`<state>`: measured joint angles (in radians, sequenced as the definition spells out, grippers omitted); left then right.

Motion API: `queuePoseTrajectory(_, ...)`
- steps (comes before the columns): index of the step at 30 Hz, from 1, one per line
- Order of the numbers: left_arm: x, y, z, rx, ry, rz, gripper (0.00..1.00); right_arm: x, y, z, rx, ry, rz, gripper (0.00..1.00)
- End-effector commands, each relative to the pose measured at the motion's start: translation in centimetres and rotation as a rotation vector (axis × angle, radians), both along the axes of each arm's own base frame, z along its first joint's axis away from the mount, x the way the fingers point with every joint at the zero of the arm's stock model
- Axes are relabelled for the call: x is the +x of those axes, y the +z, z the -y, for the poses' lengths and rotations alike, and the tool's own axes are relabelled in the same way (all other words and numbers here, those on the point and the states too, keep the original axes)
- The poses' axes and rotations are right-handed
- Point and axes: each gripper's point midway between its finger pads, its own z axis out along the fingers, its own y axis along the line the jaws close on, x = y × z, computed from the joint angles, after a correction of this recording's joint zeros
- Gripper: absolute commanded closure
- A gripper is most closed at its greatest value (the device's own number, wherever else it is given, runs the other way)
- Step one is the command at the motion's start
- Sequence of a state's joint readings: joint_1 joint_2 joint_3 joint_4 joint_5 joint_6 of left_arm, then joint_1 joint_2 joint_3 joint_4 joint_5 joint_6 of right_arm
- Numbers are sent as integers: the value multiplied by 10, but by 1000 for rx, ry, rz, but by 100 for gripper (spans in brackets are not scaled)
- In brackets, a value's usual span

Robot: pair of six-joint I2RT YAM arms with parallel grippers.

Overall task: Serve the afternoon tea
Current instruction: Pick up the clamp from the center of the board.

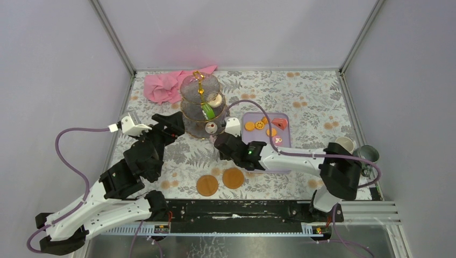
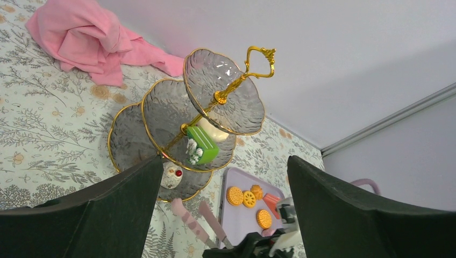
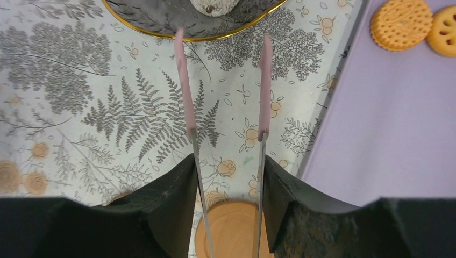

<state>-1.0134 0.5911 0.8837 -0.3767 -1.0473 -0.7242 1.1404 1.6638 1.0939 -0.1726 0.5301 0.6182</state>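
Tongs point(image 3: 183, 80) are grasped in the right gripper's point(image 3: 228, 161) jaws, aimed twelve o'clock at the stand point(image 3: 150, 13), presumably for loading; the left gripper's point(image 2: 225, 161) jaws are released.

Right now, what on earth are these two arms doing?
They're laying out afternoon tea. The right gripper holds tongs, their tips empty and pointing at the rim of the stand's bottom tier, where a cupcake sits. A green cake is on the middle tier. The left gripper hovers open beside the stand, holding nothing. Biscuits lie on the tray.
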Motion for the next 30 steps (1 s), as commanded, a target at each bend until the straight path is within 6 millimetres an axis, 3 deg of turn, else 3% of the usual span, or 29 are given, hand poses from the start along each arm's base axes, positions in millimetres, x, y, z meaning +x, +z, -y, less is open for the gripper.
queuePoseTrajectory(1, 2, -4, -5, 22, 34, -5, 8, -8, 22, 12, 22, 1, 24, 50)
queuePoseTrajectory(6, 2, -7, -4, 22, 28, -7, 8, -14, 12, 21, -14, 6, 9, 52)
queuePoseTrajectory(16, 1, -8, -4, 21, 23, -8, 8, -32, 17, 47, -51, 5, 31, 54)
queuePoseTrajectory(30, 6, -18, 7, 46, 13, -35, 8, -52, 51, 108, -24, -79, 135, 55)
